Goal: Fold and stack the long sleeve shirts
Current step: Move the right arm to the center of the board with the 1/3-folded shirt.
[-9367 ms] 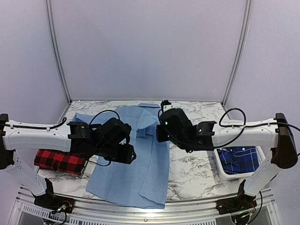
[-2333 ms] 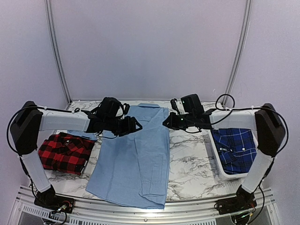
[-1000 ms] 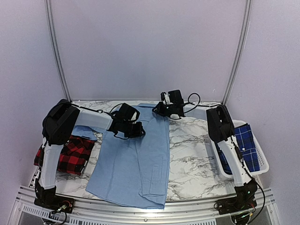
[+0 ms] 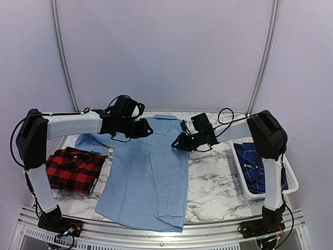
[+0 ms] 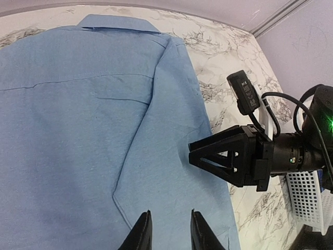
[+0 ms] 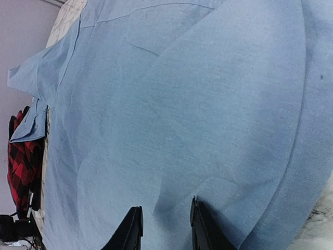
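Left end effector and right end effector hover slightly open, empty, over the light blue shirt. A shallow pinch could slip, skewing the fold.

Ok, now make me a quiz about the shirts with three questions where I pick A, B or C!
1. Where is the dark blue plaid shirt? A on the floor; B in the white basket; C on the wall.
2. How many shirts show? A one; B three; C six.
3. The light blue shirt is: A spread flat on the table; B rolled up; C held in the air.
Answers: 1 B, the basket holds it. 2 B, counting the red-and-black check shirt too. 3 A, it lies flat on the marble.
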Action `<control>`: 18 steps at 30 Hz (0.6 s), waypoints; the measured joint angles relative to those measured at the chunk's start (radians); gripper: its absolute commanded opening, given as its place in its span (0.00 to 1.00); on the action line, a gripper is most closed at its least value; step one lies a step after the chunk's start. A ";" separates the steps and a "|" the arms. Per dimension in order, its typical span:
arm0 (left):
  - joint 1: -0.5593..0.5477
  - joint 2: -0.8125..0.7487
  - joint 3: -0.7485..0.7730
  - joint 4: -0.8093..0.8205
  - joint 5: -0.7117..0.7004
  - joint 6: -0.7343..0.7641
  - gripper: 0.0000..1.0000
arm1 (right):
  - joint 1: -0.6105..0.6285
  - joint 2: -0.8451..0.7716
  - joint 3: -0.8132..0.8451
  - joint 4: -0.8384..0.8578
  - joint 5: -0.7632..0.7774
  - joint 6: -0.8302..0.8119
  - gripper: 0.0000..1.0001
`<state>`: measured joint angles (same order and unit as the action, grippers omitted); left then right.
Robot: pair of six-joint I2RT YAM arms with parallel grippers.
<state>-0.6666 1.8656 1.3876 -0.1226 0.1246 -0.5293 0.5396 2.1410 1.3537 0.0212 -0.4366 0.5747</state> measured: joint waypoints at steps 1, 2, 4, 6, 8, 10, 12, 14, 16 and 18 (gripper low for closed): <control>0.000 -0.018 -0.014 -0.007 -0.005 0.002 0.28 | 0.000 0.002 0.000 0.001 0.004 0.001 0.31; 0.000 -0.034 -0.026 -0.012 -0.007 0.004 0.29 | -0.001 0.002 0.000 0.000 0.011 0.001 0.31; 0.001 -0.071 -0.060 -0.024 -0.016 0.016 0.30 | -0.006 0.005 0.000 0.000 0.026 0.000 0.31; 0.001 -0.107 -0.097 -0.037 -0.023 0.026 0.30 | -0.019 0.009 0.000 -0.004 0.037 -0.002 0.31; 0.001 -0.137 -0.136 -0.052 -0.024 0.040 0.30 | -0.044 0.012 -0.001 -0.012 0.043 -0.006 0.31; 0.001 -0.159 -0.174 -0.067 -0.023 0.045 0.31 | -0.080 0.012 0.000 -0.015 0.053 -0.015 0.31; 0.000 -0.172 -0.209 -0.075 -0.021 0.048 0.31 | -0.113 0.016 0.009 -0.024 0.061 -0.028 0.31; -0.002 -0.178 -0.237 -0.090 -0.020 0.048 0.31 | -0.143 0.029 0.035 -0.040 0.072 -0.039 0.31; -0.008 -0.180 -0.259 -0.096 -0.017 0.047 0.31 | -0.169 0.054 0.076 -0.054 0.085 -0.053 0.31; -0.014 -0.180 -0.270 -0.101 -0.016 0.044 0.31 | -0.191 0.087 0.133 -0.077 0.099 -0.068 0.31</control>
<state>-0.6811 1.6859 1.1175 -0.2237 0.1089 -0.4850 0.3485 2.2276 1.4868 -0.0555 -0.3374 0.5064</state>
